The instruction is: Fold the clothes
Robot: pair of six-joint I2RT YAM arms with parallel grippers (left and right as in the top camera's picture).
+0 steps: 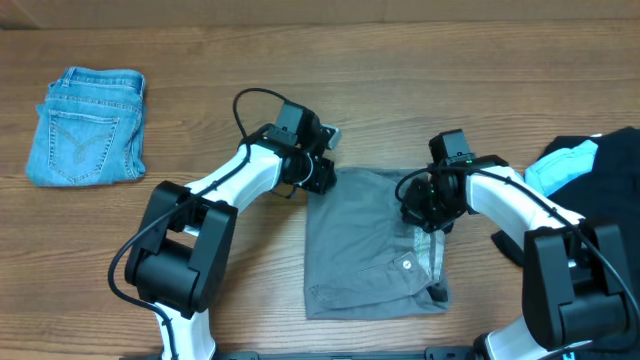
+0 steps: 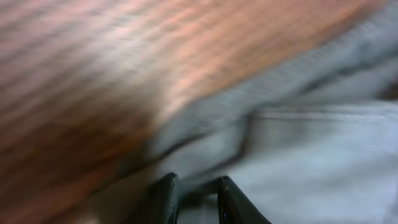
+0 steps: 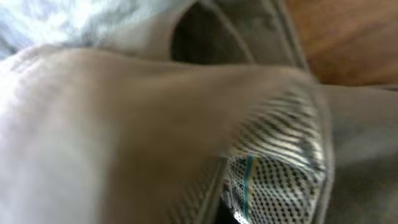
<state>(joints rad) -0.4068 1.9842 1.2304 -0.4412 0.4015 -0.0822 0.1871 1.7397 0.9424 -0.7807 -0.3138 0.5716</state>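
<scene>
Where soft grey shorts (image 1: 365, 255) lie rumpled, the left hand (image 1: 322, 182) hovers part open over their edge, the right hand (image 1: 425, 214) closed.

Surface: a wooden table (image 1: 400, 60), brown plank grain, spread out before me.
Centre: grey shorts (image 1: 360, 250) lie mostly flat on the wood, button and pale lining showing on my right.
Far left: light-blue denim jeans (image 1: 85, 125), folded, back pocket up, well apart from the shorts.
Right edge: a black garment (image 1: 620, 160) in a heap, a sky-blue garment (image 1: 560, 165) against it.
</scene>
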